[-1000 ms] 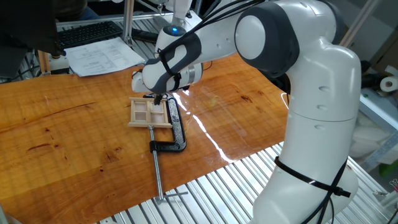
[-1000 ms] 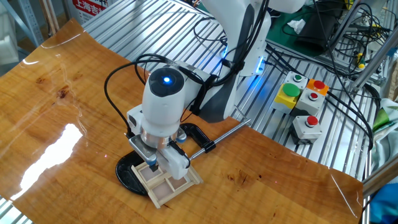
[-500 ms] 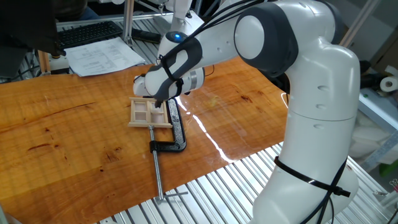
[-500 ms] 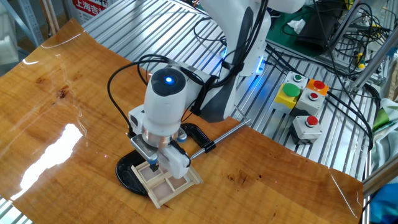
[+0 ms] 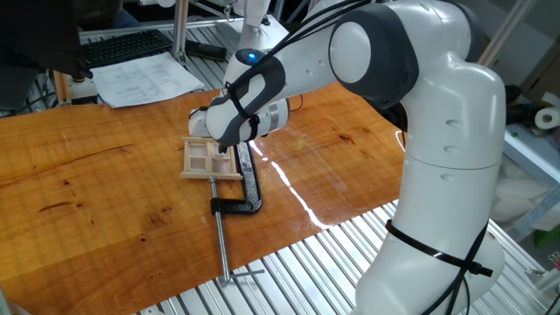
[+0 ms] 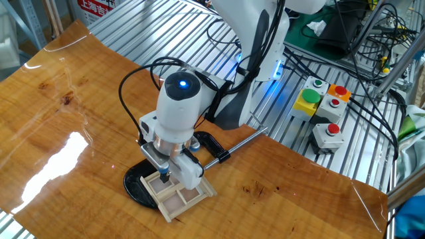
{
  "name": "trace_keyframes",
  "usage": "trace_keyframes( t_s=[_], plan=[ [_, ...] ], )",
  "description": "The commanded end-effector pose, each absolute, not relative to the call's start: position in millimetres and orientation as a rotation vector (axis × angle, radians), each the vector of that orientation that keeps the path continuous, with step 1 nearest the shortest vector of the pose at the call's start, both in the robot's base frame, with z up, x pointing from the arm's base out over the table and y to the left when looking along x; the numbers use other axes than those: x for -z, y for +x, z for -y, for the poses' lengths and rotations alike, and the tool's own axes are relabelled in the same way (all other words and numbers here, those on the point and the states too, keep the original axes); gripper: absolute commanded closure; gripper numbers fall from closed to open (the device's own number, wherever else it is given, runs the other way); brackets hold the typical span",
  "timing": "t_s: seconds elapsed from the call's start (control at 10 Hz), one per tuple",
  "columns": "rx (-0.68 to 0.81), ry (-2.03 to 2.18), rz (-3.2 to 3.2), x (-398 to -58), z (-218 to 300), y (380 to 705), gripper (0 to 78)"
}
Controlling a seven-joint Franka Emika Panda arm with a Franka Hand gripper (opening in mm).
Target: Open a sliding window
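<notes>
Glossy orange-brown wood makes up the table (image 5: 105, 175), with ribbed metal decking along its edges in both views. We note papers (image 5: 144, 80) and a dark keyboard (image 5: 127, 45) beyond the far edge, partly cut off by the frame. A box of coloured push-buttons (image 6: 324, 109) sits on the decking, amid loose cables.

We find the sliding window (image 5: 210, 158) lying flat near the table's middle, pale wood, thin bars marking its panes. In the other fixed view it (image 6: 182, 196) rests partly over a black clamp's curved body; how far that body extends under the frame is hidden. The black clamp (image 5: 248, 179) grips the window's edge, its steel rod (image 5: 222, 245) running toward the table's near edge.

The white arm (image 5: 437, 131) bends down over the window. Its hand (image 5: 224, 144) hangs directly above the frame, mostly masked by the wrist housing from one side. From the other side we see the hand (image 6: 166, 176) with a fingertip (image 6: 163, 177) down at the window's upper bars, seemingly touching. A white block on the hand covers part of the frame. The fingers are pressed together, but we cannot tell whether they hold any bar. Which pane slides, and how far it sits along its track, is too small to make out.
</notes>
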State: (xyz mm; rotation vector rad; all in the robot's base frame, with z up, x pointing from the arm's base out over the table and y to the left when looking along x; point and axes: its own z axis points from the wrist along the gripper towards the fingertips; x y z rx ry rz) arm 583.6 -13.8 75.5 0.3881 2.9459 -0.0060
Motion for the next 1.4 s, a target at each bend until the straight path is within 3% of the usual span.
trace_keyframes(
  t_s=[0.1, 1.4],
  plan=[
    [-0.001, 0.397, -2.917, -72.0, 15.3, 582.5, 77.6],
    [-0.020, 0.428, -2.856, -70.4, 16.9, 574.9, 77.6]
  ],
)
